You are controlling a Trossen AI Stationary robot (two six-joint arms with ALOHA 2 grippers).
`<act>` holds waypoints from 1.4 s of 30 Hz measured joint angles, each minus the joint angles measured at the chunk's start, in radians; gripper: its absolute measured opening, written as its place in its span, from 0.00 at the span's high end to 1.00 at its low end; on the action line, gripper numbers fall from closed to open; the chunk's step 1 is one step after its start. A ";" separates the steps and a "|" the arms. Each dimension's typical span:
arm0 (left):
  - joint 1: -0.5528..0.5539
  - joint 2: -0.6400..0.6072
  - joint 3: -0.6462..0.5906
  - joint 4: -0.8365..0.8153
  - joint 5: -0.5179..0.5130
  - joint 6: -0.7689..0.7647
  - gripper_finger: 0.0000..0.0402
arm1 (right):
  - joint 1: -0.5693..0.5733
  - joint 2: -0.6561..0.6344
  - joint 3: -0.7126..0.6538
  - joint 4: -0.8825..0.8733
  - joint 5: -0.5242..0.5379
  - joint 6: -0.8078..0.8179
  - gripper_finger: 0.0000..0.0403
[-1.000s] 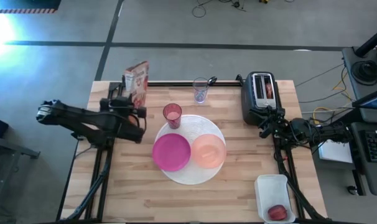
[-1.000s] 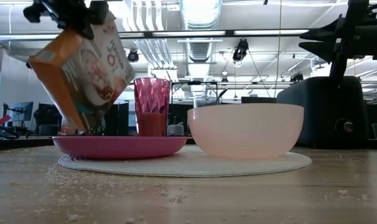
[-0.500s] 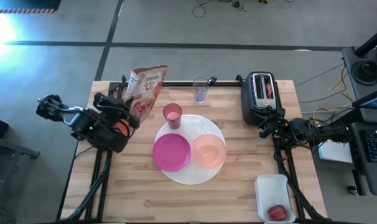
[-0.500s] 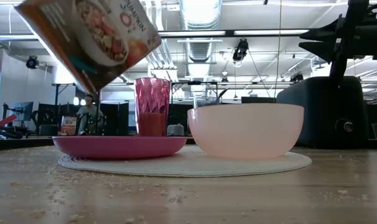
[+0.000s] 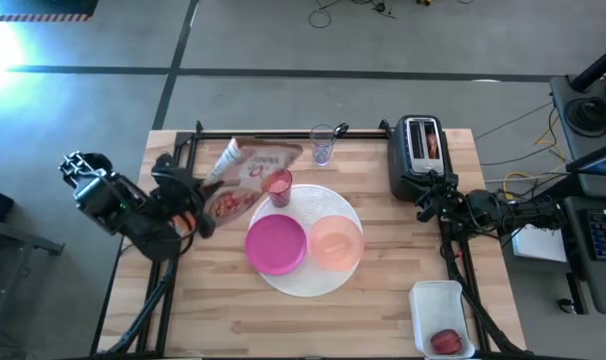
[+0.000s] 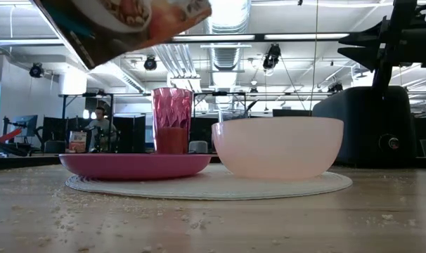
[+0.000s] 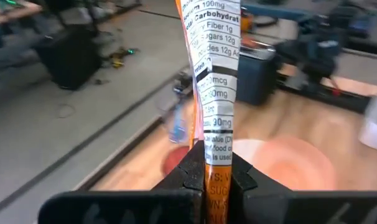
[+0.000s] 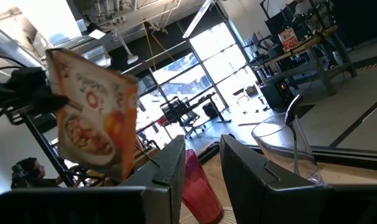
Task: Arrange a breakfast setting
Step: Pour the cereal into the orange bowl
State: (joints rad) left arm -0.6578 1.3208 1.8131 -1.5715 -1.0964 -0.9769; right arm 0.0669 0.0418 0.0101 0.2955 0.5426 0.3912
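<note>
My left gripper [image 5: 197,206] is shut on a cereal box [image 5: 248,175], held tipped above the table's left part, its free end over the pink tumbler [image 5: 276,185]. The white plate [image 5: 305,282] carries the magenta bowl [image 5: 276,245] and the peach bowl [image 5: 336,243]. The clear cup [image 5: 323,146], with a spoon in it, stands at the far edge. The red fruit [image 5: 446,342] lies in the white tub [image 5: 438,300] at the near right. My right gripper [image 5: 428,206] is open and empty near the toaster [image 5: 416,155]. My left gripper pinches the cereal box between its two fingers [image 7: 191,177], across the box's two broad faces near one end [image 7: 217,180]. The fingers come from the table's left. The box is lifted clear and slants away from the gripper toward the tumbler.
The toaster stands at the far right with something reddish in its slot. The tub sits at the near right corner. Crumbs lie on the near part of the wooden table [image 6: 213,218]. A person shows far off in the room [image 6: 99,123].
My left gripper has risen and turned, tipping the cereal box from upright at the far left to slanting over, its free end swung toward the table's right, above the tumbler. In the low view the box has climbed to the picture's top edge.
</note>
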 joint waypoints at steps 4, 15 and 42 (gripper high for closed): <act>-0.044 0.050 0.059 0.000 0.078 0.001 1.00 | 0.000 0.000 0.000 0.000 0.000 0.000 0.77; -0.071 0.187 0.161 0.000 0.331 -0.011 1.00 | 0.000 0.000 0.000 0.000 0.000 0.000 0.77; 0.185 0.366 0.231 0.000 0.913 0.065 1.00 | 0.000 0.000 0.000 0.000 0.000 0.000 0.77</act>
State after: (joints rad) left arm -0.4732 1.6872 2.0436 -1.5715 -0.1831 -0.9116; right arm 0.0672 0.0421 0.0098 0.2955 0.5426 0.3912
